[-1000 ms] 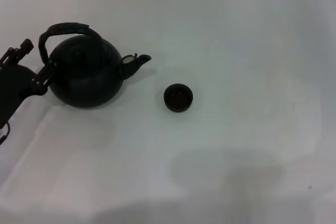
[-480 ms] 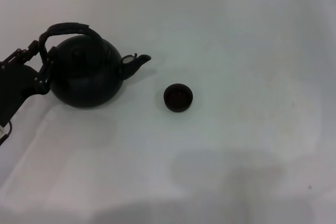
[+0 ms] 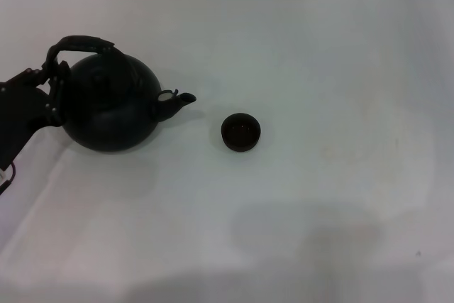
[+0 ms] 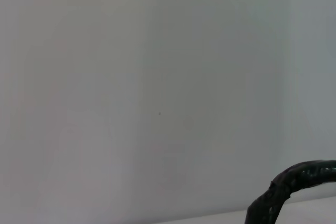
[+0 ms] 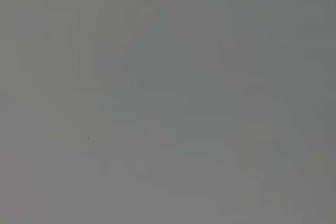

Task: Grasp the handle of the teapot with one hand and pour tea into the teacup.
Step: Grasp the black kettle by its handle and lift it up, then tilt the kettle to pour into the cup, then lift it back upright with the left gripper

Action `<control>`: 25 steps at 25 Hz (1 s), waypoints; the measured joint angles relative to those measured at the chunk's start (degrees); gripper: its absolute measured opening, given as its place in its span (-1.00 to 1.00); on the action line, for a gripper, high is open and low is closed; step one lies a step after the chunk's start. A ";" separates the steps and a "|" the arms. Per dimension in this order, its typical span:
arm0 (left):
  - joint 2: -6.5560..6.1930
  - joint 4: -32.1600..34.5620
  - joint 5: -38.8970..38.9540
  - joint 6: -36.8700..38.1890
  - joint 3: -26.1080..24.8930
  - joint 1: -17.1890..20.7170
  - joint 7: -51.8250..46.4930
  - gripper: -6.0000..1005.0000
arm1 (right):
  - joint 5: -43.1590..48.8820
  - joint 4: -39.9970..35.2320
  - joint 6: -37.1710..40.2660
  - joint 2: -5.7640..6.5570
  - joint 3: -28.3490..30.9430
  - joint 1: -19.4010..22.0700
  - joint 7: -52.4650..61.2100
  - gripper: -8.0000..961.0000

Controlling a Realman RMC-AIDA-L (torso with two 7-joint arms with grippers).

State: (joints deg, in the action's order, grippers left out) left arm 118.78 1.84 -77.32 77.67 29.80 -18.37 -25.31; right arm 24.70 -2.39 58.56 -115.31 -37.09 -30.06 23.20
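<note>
The matte-black teapot [image 3: 110, 108] is at the left of the white table, tipped with its short spout [image 3: 181, 98] pointing right and slightly up, past the far side of the teacup [image 3: 241, 132]. The small dark teacup stands upright about a hand's width to the right of the spout. My left gripper [image 3: 54, 76] comes in from the left edge and is shut on the left end of the arched handle [image 3: 79, 42]. A piece of the rough handle [image 4: 294, 182] shows in the left wrist view. The right gripper is out of view.
The white table [image 3: 319, 196] spreads wide to the right of the teacup and in front of it. Only a plain grey surface appears in the right wrist view.
My left gripper shut on the handle's left end. The teapot shifted slightly left and tipped, so its spout dropped lower toward the teacup. The teacup stayed put.
</note>
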 joint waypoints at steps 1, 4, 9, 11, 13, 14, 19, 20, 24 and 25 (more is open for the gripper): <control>0.00 0.00 0.02 0.00 -0.03 0.00 0.00 -0.66 | 0.00 0.01 -0.01 0.00 0.00 0.00 0.00 0.73; 0.01 0.05 0.18 0.12 -0.05 0.01 0.00 -0.70 | 0.00 0.18 -0.03 0.00 0.00 0.07 0.02 0.73; 0.03 2.30 0.16 1.38 0.01 -0.76 -0.01 -0.71 | 0.00 0.37 0.00 0.00 0.00 0.11 0.10 0.73; -0.04 3.51 -0.39 2.02 0.30 -1.51 -0.03 -0.71 | 0.00 0.40 0.03 0.00 0.00 0.13 0.09 0.72; -0.15 4.71 -1.18 2.29 0.47 -2.53 -0.08 -0.72 | 0.00 0.48 0.03 -0.01 0.00 0.15 0.10 0.72; -0.18 5.09 -1.37 2.32 0.49 -2.83 -0.08 -0.72 | -0.01 0.50 0.03 -0.02 0.00 0.16 0.10 0.72; -0.22 6.39 -1.90 2.35 0.56 -5.45 0.28 -0.73 | 0.00 0.54 0.06 -0.07 0.00 0.18 0.09 0.72; -0.21 6.63 -2.22 2.35 0.60 -5.88 0.67 -0.73 | -0.01 0.55 0.07 -0.08 0.00 0.18 0.09 0.72; -0.18 7.56 -4.78 2.20 0.92 -7.95 3.26 -0.73 | -0.01 0.55 0.13 -0.09 0.00 0.18 0.11 0.72; -0.17 7.61 -5.14 2.13 1.03 -8.44 3.60 -0.74 | -0.01 0.55 0.14 -0.09 0.00 0.17 0.12 0.72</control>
State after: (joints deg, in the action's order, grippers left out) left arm 118.61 9.45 -82.46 79.80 30.83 -26.81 -21.71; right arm 24.69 -1.84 58.70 -115.40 -37.09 -29.88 23.32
